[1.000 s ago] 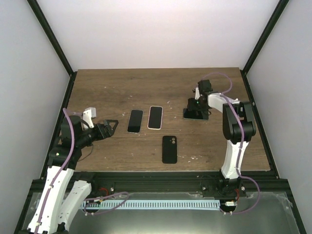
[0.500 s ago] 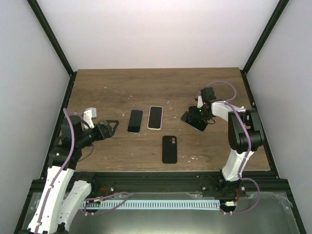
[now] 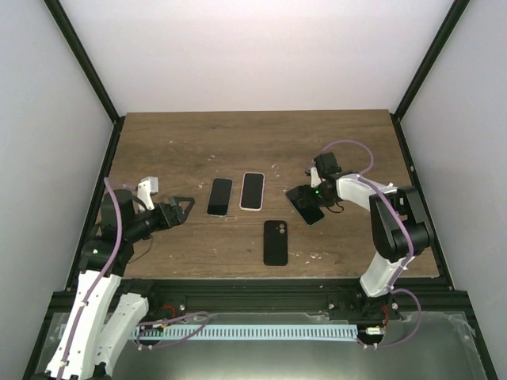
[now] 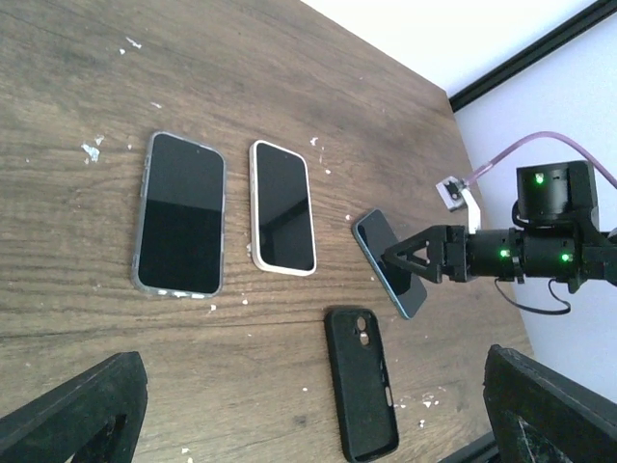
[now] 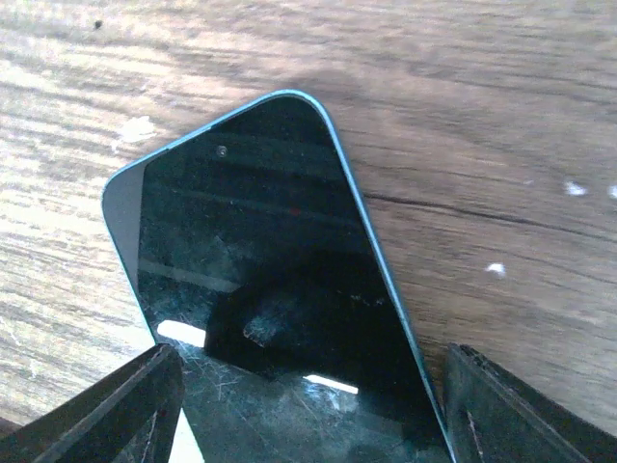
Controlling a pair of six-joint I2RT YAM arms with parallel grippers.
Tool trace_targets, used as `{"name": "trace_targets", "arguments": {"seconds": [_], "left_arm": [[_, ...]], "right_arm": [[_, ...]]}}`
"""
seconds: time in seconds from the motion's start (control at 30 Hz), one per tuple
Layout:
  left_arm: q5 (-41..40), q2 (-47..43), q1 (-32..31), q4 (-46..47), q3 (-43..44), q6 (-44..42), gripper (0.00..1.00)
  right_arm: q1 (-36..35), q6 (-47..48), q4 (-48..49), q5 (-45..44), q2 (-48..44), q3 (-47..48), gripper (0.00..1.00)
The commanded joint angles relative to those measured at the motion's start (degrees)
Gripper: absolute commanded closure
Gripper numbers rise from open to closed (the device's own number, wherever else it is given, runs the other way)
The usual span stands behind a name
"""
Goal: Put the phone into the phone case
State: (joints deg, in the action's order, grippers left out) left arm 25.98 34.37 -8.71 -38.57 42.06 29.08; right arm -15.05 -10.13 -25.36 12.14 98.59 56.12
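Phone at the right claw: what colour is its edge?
Teal-blue edge on the phone, black screen. Shows best in the right wrist view.

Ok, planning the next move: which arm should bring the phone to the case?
Right: its gripper straddles the teal phone near the black case; the left gripper sits open, farther off.

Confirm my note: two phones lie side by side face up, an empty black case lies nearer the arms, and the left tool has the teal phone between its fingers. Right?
Wrong arm. The right tool has the teal phone between its fingers, as the right wrist view shows; the left tool stands open, empty. The rest holds.
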Motion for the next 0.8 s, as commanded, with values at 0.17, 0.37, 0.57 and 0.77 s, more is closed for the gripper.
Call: {"name": "trace_targets", "arguments": {"seconds": [0.17,0.37,0.57,0.77], "left_arm": [[5.1,2.1,0.2,2.5,-2.3,2.0,0.05],[5.8,3.1,0.1,2.7,-2.3,1.7,0.06],[5.9,3.4,0.1,3.1,-2.6,1.7,0.06],[6.4,3.9,0.1,3.4,-2.8,1.7,0.06]], "right_arm": [[-6.7,0.6,-5.5,-9.3,3.9,2.4,0.22],[-8.5,2.2,-5.4,-9.9,4.7,3.5,0.16],[-8.5,5.8,-5.6,-9.5,3.7,2.8,0.03],[-8.5,8.6,-6.8,-9.6,2.7,2.0,0.01]]}}
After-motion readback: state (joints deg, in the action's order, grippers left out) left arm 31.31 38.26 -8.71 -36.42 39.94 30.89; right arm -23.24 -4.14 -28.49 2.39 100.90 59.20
